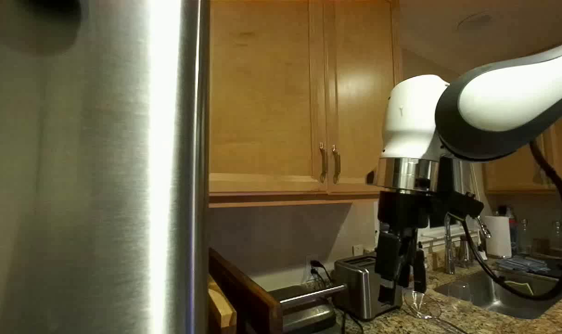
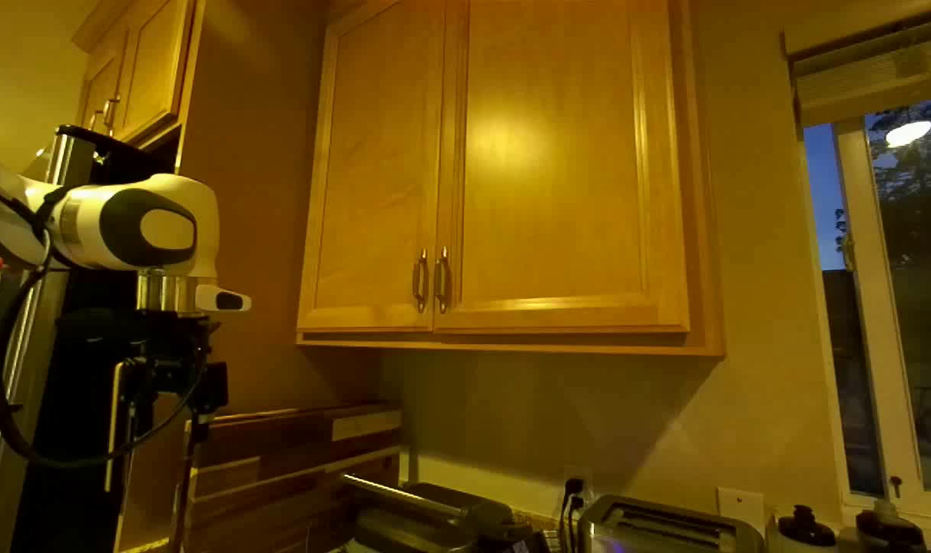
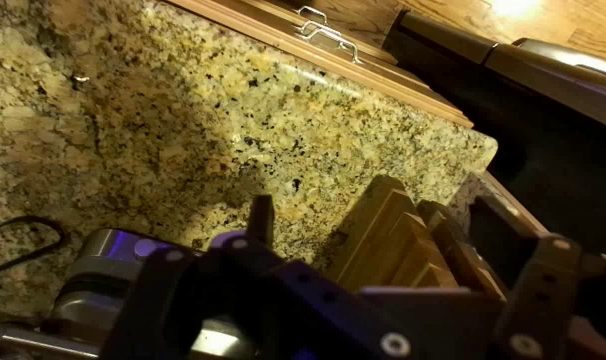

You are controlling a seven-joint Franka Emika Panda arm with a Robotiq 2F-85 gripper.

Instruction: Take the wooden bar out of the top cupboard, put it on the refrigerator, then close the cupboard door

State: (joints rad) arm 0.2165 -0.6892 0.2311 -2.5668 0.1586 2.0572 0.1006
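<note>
The top cupboard (image 1: 271, 93) is honey-coloured, and both of its doors stand closed in both exterior views. Slim vertical metal handles sit side by side low on each cupboard door (image 2: 550, 169). No wooden bar shows in any view; it is hidden or out of view. Brushed steel of the refrigerator (image 1: 86, 185) fills the left of an exterior view. My gripper (image 1: 404, 287) points down, below the level of the cupboard's lower edge and apart from it. In the wrist view its fingers (image 3: 261, 220) stand wide open with nothing between them, above the counter and boards.
Wooden boards (image 3: 383, 240) stand on edge on the granite counter (image 3: 208, 125) beneath the gripper. A steel toaster (image 1: 362, 287) and a second appliance with a bar handle (image 2: 404, 495) sit below the cupboard. A sink (image 1: 508, 297) lies farther along. A black cable loops from the arm.
</note>
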